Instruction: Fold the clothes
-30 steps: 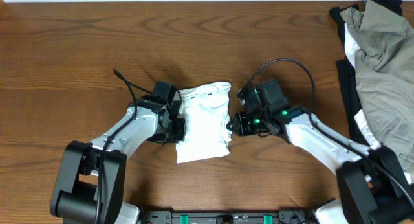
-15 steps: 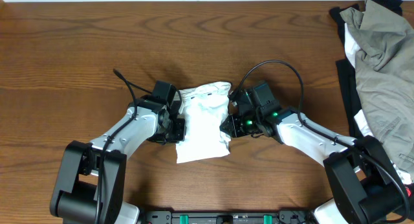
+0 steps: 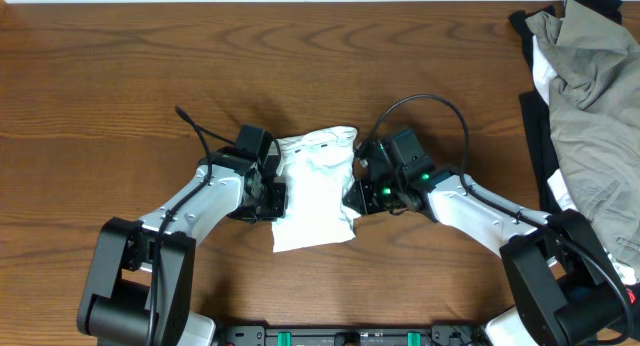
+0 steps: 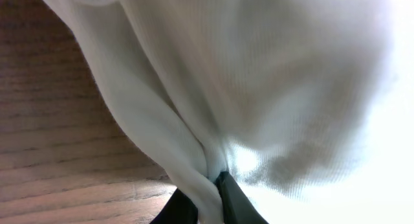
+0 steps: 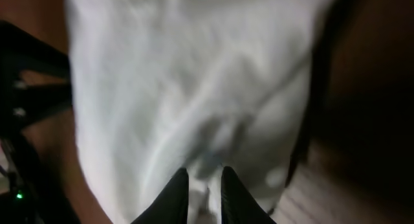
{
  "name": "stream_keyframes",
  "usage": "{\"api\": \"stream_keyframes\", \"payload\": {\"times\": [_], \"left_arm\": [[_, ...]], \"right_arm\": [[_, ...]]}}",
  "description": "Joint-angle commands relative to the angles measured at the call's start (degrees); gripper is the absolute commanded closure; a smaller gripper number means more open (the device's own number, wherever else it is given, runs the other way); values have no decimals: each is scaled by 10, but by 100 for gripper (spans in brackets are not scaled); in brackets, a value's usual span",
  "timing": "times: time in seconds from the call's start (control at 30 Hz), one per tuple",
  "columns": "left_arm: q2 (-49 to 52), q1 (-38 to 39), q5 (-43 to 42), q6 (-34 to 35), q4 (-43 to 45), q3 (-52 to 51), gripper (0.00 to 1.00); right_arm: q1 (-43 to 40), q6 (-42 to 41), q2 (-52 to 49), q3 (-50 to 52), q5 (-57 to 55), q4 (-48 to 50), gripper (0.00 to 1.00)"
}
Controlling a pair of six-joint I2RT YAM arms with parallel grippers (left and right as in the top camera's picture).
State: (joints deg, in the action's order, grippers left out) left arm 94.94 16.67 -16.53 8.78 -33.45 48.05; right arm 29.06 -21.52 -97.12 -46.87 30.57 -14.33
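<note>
Brown wood-grain table (image 3: pixel 120 66) underneath, bare around the work.

Left gripper (image 4: pixel 208 197): clamped on a gathered ridge of the white T-shirt (image 3: pixel 315 191), cloth fanning up and away from the pinch. Right gripper (image 5: pixel 202 191): fingers drawn nearly together over a raised crease at the opposite edge, apparently not yet nipping it, though blurred and dim in that wrist view.

From overhead, posted on either side of the shirt and facing each other across it, each at a long edge. Probably placed that way to lift both sides at once and carry or turn the bundle for a further fold, or to square it up.

Shirt itself: near the table's middle, already reduced to a compact, wrinkled, upright rectangle, so well along as a judgement.

Further out, at the right edge: an olive-grey garment (image 3: pixel 590 96) heaped over a black garment (image 3: pixel 535 116), well apart from the work, cropped by the frame.

Not shown: any print on the shirt, how many layers the left pinch has caught, most of the finger bodies.
</note>
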Motion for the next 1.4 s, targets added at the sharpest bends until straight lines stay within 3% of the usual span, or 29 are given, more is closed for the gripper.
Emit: {"api": "stream_keyframes", "payload": {"times": [0.0, 0.77, 0.87, 0.97, 1.13, 1.37], "left_arm": [[-7, 0, 11, -1, -1, -12, 87], [-7, 0, 11, -1, -1, -12, 87], [-7, 0, 11, -1, -2, -12, 87], [-7, 0, 11, -1, -1, -12, 87], [-7, 0, 11, -1, -1, -12, 87], [-7, 0, 11, -1, -1, -12, 87]], "right_arm": [[9, -3, -3, -2, -19, -14, 83], [33, -16, -41, -2, -15, 19, 80], [33, -17, -57, -2, 1, 33, 84], [33, -17, -60, -2, 7, 41, 99], [24, -23, -38, -3, 7, 33, 99], [-15, -20, 83, -6, -30, -45, 99]]}}
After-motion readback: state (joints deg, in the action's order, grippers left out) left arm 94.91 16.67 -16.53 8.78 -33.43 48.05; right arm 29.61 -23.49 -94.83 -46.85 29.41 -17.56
